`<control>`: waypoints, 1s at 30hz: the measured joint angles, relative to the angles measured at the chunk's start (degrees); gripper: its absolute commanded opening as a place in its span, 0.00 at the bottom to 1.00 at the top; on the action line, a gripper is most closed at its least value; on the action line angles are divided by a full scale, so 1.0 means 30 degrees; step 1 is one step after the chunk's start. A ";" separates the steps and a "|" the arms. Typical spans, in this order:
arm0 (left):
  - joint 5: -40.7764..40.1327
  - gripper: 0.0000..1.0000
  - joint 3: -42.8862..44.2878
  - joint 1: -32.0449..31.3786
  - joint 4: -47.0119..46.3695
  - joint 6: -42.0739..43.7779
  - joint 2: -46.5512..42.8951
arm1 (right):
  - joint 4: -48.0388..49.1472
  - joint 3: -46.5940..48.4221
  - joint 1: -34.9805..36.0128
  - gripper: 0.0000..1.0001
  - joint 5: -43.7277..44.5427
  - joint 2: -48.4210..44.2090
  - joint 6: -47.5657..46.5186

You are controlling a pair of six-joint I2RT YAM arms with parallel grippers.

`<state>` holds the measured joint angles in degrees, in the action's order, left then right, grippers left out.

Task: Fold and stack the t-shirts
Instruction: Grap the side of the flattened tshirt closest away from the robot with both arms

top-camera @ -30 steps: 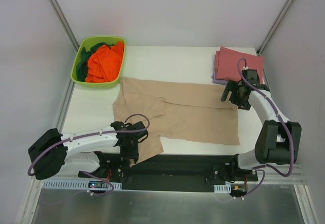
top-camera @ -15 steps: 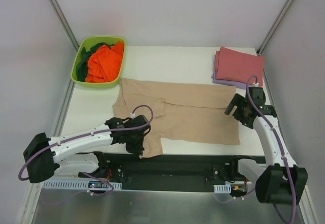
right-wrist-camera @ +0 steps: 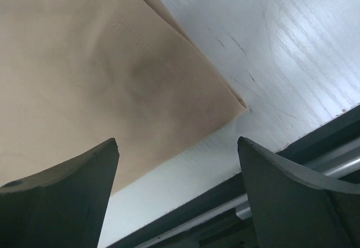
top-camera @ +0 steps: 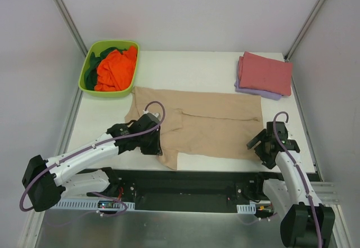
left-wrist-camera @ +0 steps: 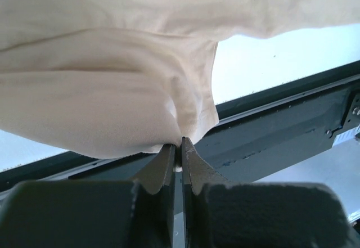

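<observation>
Pinching tan-beige t-shirt (top-camera: 214,125) edge tight in left gripper (left-wrist-camera: 179,144) — cloth bunching just ahead of its tips. Holding right gripper (right-wrist-camera: 177,144) spread wide, hovering above the shirt's corner — likely needing lowering squarely, catching it fully, then lifting both evenly.

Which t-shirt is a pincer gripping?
The tan t-shirt, spread mid-table: the left pincer pinches its near edge. The red shirt and lavender shirt lie folded, the orange shirt in the tub.
</observation>
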<state>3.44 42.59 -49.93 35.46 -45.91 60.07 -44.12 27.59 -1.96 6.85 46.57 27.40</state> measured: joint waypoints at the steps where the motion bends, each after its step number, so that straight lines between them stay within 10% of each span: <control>1: 0.0015 0.00 0.0022 0.0197 -0.0138 0.0066 -0.0007 | 0.0270 -0.0277 0.0000 0.82 -0.0007 -0.0080 0.0226; 21: -0.1625 0.00 0.0029 0.1056 -0.1610 -0.0721 -0.0831 | 0.2871 -0.1173 0.0000 0.02 0.0474 0.1581 0.0546; 30: -0.2382 0.00 0.0051 0.1858 -0.1916 -0.0860 -0.0801 | 0.3060 -0.0051 0.0000 0.00 -0.0656 0.2951 -0.0969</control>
<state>-3.70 42.74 -44.36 29.71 -48.49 57.67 -34.94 27.44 -1.96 4.89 55.42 24.49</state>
